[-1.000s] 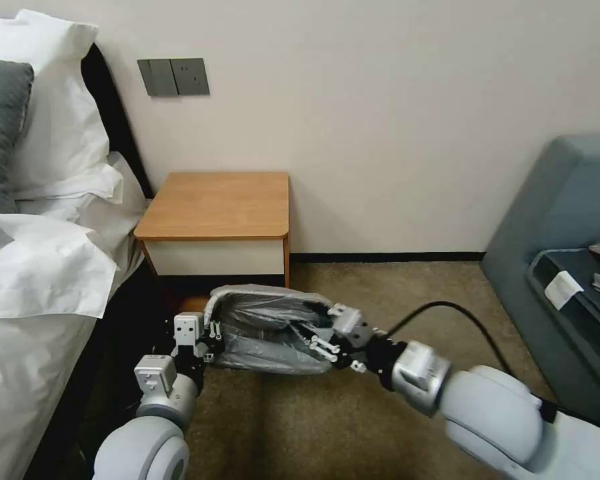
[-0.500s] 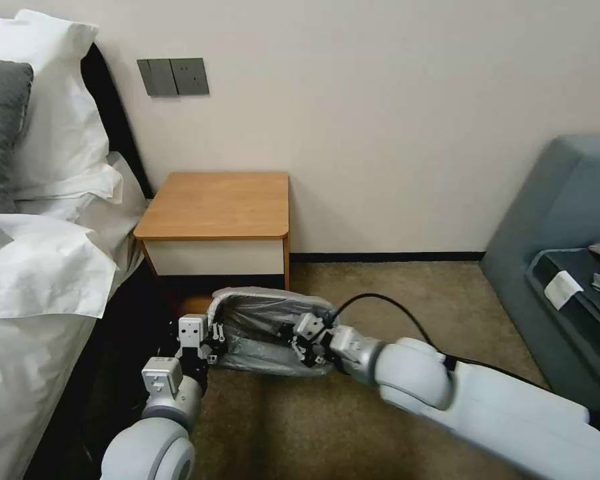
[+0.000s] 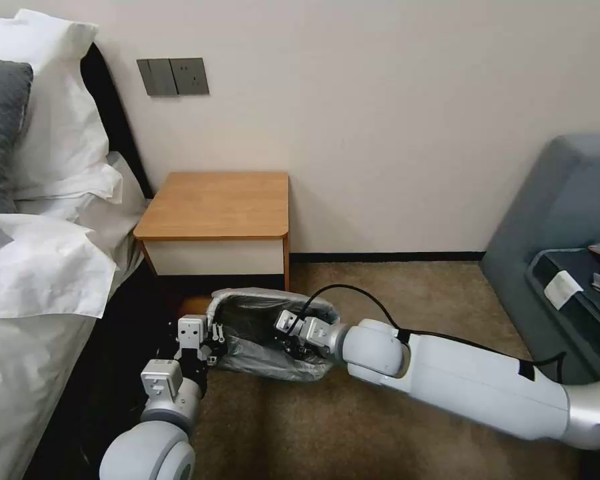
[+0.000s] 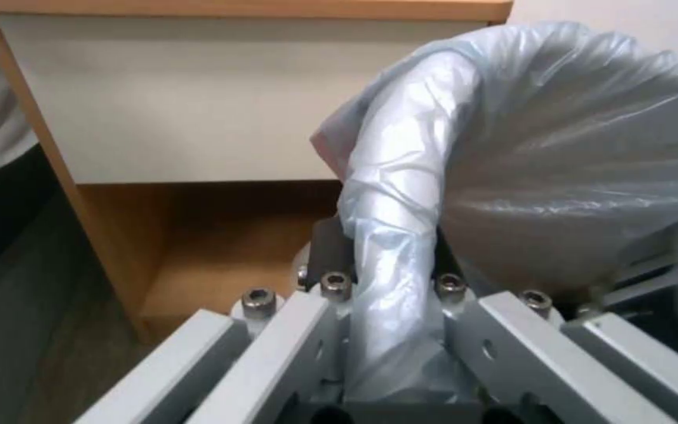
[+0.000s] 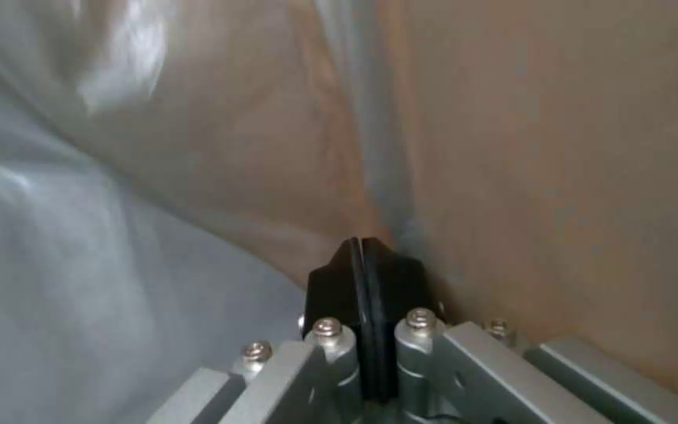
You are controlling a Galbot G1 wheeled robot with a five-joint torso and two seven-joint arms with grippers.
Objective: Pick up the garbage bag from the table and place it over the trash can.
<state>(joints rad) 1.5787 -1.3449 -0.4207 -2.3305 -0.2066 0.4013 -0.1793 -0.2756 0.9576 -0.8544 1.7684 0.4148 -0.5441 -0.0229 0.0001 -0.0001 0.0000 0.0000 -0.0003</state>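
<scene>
Right gripper (image 3: pixel 291 337) has pushed deeper into the garbage bag (image 3: pixel 260 320)

Pads (image 5: pixel 364 277) pressed together, empty (lining the trash can (image 5: pixel 559 176)); left gripper (image 3: pixel 215 343) clamps the rim by the table (image 3: pixel 217 203) front.

One garbage bag (image 3: pixel 260 333), stretched between two tools: left tool (image 3: pixel 215 341) at one end, right tool (image 3: pixel 288 341) inside it. One nightstand (image 3: pixel 213 207) beyond them. Two pillows (image 3: pixel 53 113) and one grey cushion (image 3: pixel 0 127) on one bed (image 3: pixel 27 347).

Grey garbage bag (image 3: pixel 247 353) lining trash can, below table (image 3: pixel 217 203)
</scene>
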